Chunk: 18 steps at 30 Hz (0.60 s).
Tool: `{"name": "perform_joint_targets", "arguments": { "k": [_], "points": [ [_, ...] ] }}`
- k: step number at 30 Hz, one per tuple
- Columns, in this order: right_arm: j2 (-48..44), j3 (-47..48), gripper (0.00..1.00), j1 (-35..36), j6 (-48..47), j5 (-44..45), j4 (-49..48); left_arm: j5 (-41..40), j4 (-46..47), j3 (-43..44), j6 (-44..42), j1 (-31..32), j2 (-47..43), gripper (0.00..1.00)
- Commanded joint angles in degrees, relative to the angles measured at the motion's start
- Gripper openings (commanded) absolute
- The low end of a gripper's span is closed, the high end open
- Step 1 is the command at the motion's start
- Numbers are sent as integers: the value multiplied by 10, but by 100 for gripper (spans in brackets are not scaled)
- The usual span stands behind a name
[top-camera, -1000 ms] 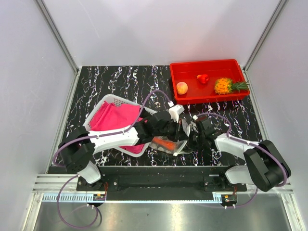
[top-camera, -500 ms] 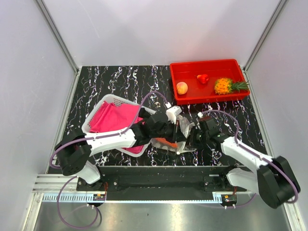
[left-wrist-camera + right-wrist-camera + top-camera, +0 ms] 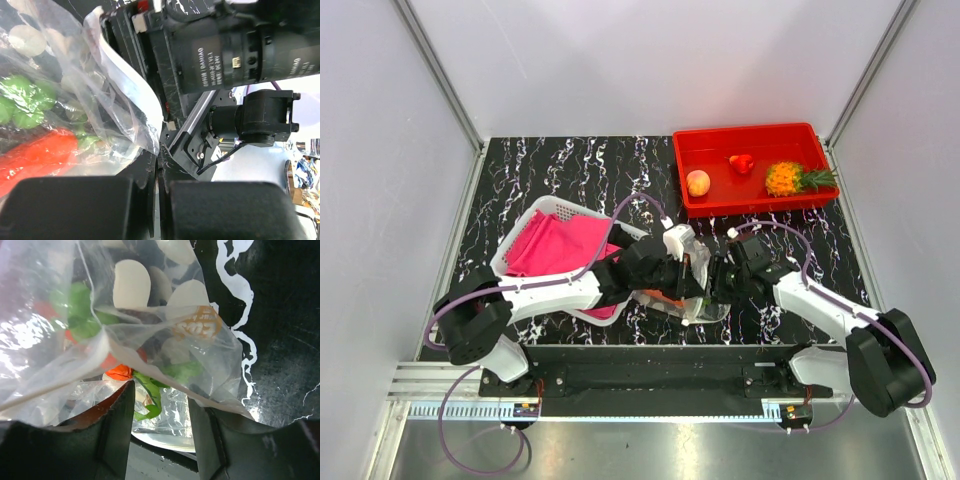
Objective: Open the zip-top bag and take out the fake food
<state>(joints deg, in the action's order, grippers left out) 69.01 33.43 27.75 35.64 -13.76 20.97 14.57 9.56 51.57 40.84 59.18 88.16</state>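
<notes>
The left fingers (image 3: pixel 80 207) are pinched on the zip-top bag's (image 3: pixel 100 100) edge; the right fingers (image 3: pixel 114 432) are held spread, its film straight ahead between them. The bag, a carrot-like piece (image 3: pixel 35 155) enclosed, is laid just beside the basket's (image 3: pixel 558 208) near corner.

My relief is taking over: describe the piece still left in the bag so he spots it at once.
Start at the white basket with pink cloth on the left of the table. Just right of it, at the near edge, is the clear dotted bag. Inside is the carrot: orange with green leaves, the only food not in the red tray.
</notes>
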Motion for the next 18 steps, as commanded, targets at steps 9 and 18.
{"name": "perform_joint_targets", "arguments": {
  "k": [9,18],
  "points": [
    [-73,-11,0,2,0,-14,-23,-8,37,7,6,1,-10,0],
    [-228,55,0,1,41,-85,49,-101,-45,36,26,-7,5,0]
  ]
}}
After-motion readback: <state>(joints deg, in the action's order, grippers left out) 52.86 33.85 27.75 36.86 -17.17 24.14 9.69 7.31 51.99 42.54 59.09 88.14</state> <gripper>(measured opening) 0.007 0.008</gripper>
